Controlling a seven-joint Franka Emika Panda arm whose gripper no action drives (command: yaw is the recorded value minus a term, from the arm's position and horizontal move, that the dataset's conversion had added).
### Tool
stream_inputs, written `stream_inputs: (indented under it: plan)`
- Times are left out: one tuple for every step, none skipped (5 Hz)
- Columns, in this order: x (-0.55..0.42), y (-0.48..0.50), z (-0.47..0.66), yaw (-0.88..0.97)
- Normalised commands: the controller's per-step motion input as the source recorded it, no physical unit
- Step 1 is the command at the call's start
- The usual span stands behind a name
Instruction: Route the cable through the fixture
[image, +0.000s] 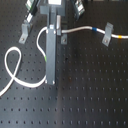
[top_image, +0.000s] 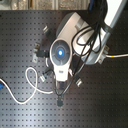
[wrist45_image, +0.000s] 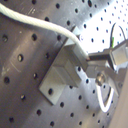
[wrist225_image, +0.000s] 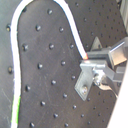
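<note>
The pincer (wrist45_image: 92, 62) is clamped on the white cable (wrist45_image: 35, 21) right at a small grey clip fixture (wrist45_image: 62, 75) on the black perforated desk (wrist45_image: 25, 60), the cable running away from its tips and looping wide across the desk in the second wrist view.

A black perforated board (image: 90, 95) carried the looped white cable (image: 12, 75) and small grey clips (image: 106, 38) beside the jaws.

The white cable (image: 15, 70) lies looped, running through the fixture clip (image: 106, 37).
</note>
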Motion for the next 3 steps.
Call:
stream_inputs:
  plan:
    - [-0.074,0.266,-0.26,0.00]
    - [-0.153,0.269,-0.31,0.00]
    - [-0.001,-0.179,-0.44,-0.26]
